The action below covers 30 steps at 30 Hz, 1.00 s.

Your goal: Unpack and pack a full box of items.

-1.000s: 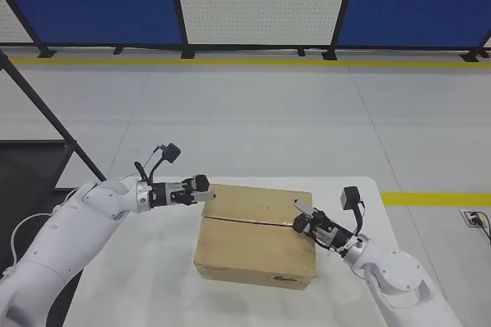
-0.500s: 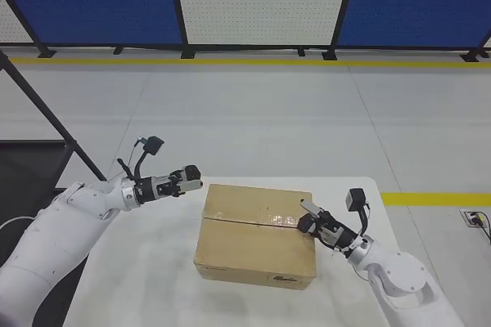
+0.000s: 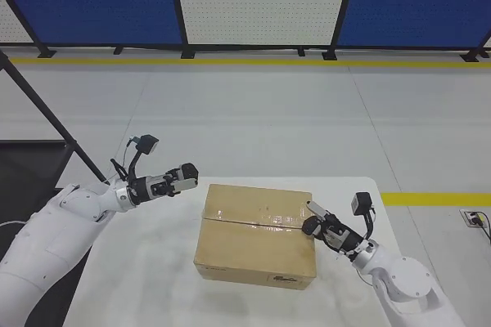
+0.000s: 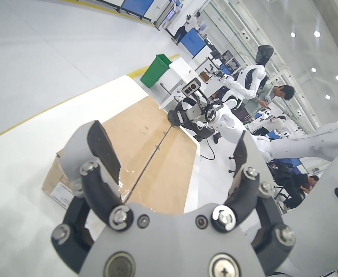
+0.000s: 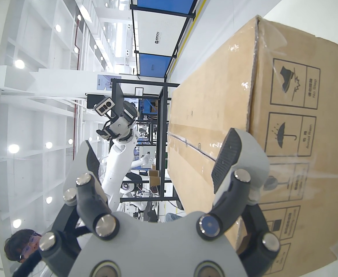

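Box (image 3: 256,237) closed, seam taped, mid-bench (image 3: 139,274). Left tool (image 3: 190,173) wide open, empty, off box's 10 o'clock corner, apart. Right tool (image 3: 309,219) wide open, empty, at box's 3 o'clock edge; contact unclear.

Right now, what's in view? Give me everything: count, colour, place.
cardboard box: 1, brown, mid-table, flaps shut, clear tape along the top seam.
table: 1, white, under the box.
rack: 1, black, beside the table on the left arm's side.
partition panels: several, blue and white, in a row across the floor beyond the table.
bin: 1, green, on the floor past the table.
left gripper: 1, grey with black pads, open and empty, in the air off the box's far left corner.
right gripper: 1, grey with black pads, open and empty, at the box's right edge by the seam; I can't tell if it touches.
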### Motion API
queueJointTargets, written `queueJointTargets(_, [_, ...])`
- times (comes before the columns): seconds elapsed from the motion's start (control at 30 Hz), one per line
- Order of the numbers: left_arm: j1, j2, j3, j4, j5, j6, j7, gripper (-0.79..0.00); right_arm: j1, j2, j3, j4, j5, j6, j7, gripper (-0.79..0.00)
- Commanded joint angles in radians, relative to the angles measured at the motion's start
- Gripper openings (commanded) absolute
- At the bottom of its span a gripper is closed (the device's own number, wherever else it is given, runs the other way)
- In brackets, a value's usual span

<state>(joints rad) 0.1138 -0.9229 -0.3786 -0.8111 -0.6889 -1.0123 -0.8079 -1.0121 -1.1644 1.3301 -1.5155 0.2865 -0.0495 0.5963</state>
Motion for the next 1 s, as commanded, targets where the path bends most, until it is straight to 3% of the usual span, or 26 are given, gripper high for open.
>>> queueJointTargets(0.0, [0.005,0.003,-0.009,-0.005,0.002,0.0,0.0,0.0,-0.001,0.0,0.001,-0.001,0.001,0.0,0.0,0.0])
queueJointTargets(0.8, [0.036,0.02,-0.06,-0.047,0.011,0.004,0.005,0.0,0.001,-0.001,-0.006,-0.003,0.004,0.011,0.004,0.0])
queueJointTargets(0.97, [0.087,0.035,-0.117,-0.069,0.05,0.043,0.132,0.0,0.001,-0.001,-0.006,-0.003,0.004,0.011,0.004,0.0])
